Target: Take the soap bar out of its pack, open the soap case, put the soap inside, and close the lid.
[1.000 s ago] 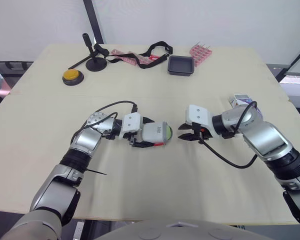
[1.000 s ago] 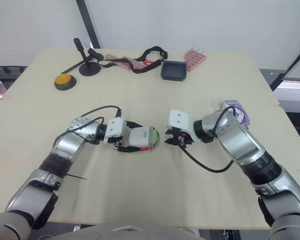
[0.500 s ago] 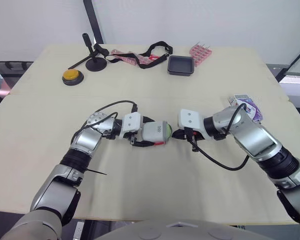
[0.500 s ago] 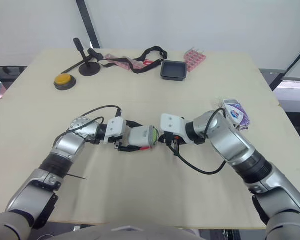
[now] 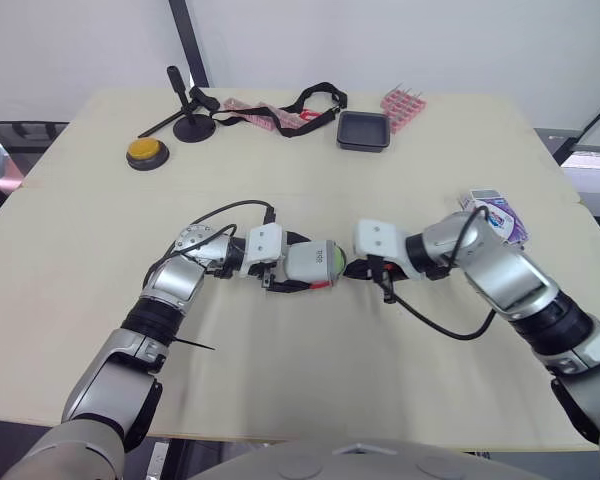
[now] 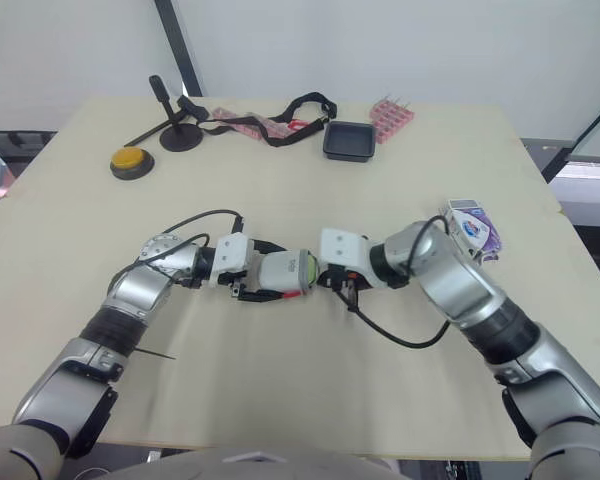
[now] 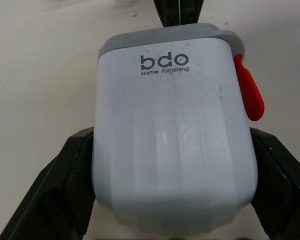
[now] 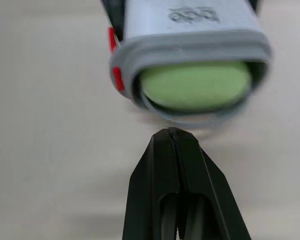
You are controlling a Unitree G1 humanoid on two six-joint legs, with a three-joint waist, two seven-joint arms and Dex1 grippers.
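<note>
Left hand [image 5: 302, 270] gripping soap case [image 7: 172, 100], soap [image 8: 195, 85] inside

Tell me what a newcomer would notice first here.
At the middle of the table, the left gripper has its jaws clamped on a white soap case, with green soap showing at one end. The right gripper, jaws shut, points straight at that end. The soap pack lies near the table's right edge.

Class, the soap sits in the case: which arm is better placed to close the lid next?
Right, probably. The right end effector, shut, points at the open end of the case, by the green soap. The left end effector is clamped on the case, steadying it.
</note>
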